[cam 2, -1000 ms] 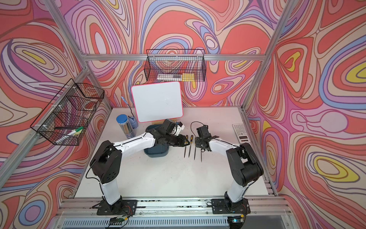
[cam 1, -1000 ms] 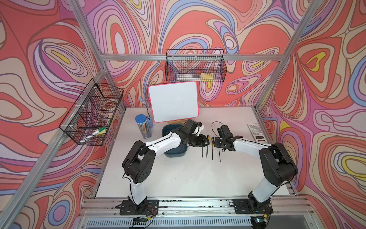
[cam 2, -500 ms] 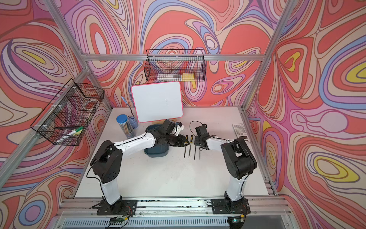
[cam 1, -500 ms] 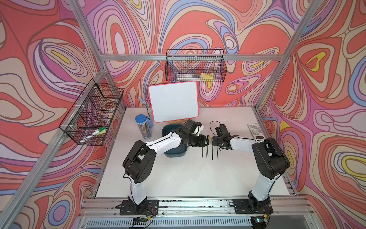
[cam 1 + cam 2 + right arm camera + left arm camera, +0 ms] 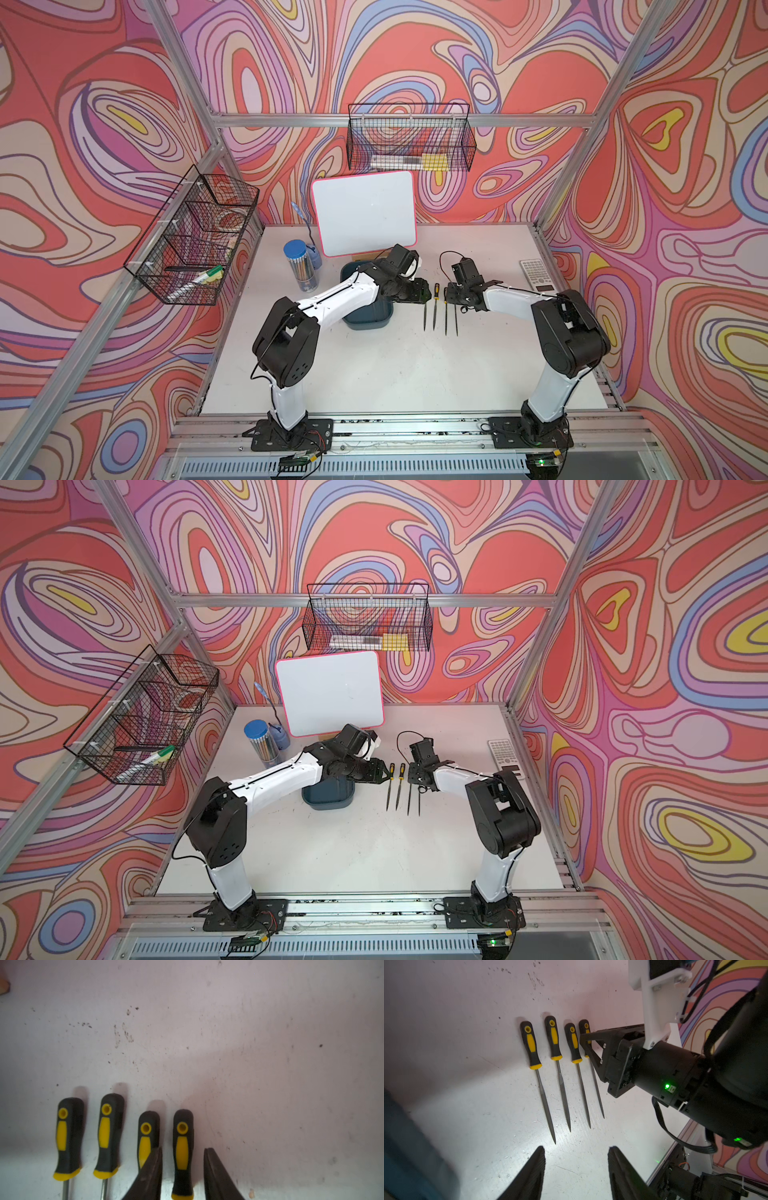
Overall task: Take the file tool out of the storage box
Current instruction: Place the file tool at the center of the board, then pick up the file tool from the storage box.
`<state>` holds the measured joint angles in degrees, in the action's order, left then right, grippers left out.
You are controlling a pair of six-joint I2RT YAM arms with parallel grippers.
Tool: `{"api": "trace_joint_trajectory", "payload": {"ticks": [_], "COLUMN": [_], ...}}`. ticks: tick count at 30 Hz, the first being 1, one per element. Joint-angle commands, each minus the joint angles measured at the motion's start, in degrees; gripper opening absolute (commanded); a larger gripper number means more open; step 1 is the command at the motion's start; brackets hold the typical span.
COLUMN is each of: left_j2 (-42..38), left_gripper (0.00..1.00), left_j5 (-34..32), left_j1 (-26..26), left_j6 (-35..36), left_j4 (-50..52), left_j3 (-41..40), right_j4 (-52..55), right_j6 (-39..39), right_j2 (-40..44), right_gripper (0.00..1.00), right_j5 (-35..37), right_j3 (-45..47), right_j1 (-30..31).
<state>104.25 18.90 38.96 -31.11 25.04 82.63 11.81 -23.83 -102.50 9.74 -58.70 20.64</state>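
Files [image 5: 556, 1047], black-and-yellow handled, lie parallel beside teal storage box [image 5: 365, 321].

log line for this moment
left gripper open, empty | right gripper open, astride end file handle | four files in row on table, outside storage box

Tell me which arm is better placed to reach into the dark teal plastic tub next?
Left, probably: the left pincer, open and empty, hangs beside the dark teal plastic storage box; the right pincer straddles a black-and-yellow file handle.
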Motion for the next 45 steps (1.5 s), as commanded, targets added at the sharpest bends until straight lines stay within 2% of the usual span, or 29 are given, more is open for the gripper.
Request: {"api": "trace_joint_trajectory", "payload": {"ticks": [1, 4, 8, 11, 16, 22, 33, 40, 45], "left_j2": [-3.4, -5.8, -9.0, -11.3, -14.2, -18.3, -22.2, -21.7, -22.5], "left_gripper": [0.54, 0.55, 0.54, 0.55, 0.55, 0.55, 0.56, 0.56, 0.57], "left_j5": [-5.6, -6.2, -5.6, -6.4, -6.8, -5.0, -3.1, -1.9, -0.2], "left_j1": [-1.4, -5.4, -12.9, -16.5, -21.2, -26.8, -30.7, -30.8, -30.8], "left_j6": [3.8, 2.9, 2.0, 3.2, 4.7, 6.1, 7.5, 7.6, 7.7], "left_j4": [6.2, 5.5, 4.8, 5.9, 7.7, 8.8, 9.2, 8.9, 9.3], "left_j3": [1.2, -2.3, -8.0, -10.3, -12.7, -16.0, -20.3, -20.1, -19.4], "right_j4": [1.8, 3.2, 2.6, 2.3, 6.5, 14.9, 25.2, 33.6, 36.4], "right_j6": [1.6, 2.5, 2.6, 1.2, 1.4, -1.5, -3.4, -3.8, -4.9], "right_j2": [4.7, 5.7, 2.0, -4.8, -15.9, -27.7, -38.5, -43.0, -44.5], "right_gripper": [0.36, 0.36, 0.37, 0.37, 0.37, 0.36, 0.37, 0.37, 0.37], "right_j5": [1.2, 1.4, -1.7, -5.4, -7.6, -9.1, -9.8, -5.8, -3.3], "right_j3": [-4.5, -9.6, -17.8, -25.0, -38.5, -52.5, -64.6, -72.1, -73.5], "right_j1": [0.3, 3.3, 10.1, 14.4, 19.9, 21.9, 23.0, 24.3, 24.7]}}
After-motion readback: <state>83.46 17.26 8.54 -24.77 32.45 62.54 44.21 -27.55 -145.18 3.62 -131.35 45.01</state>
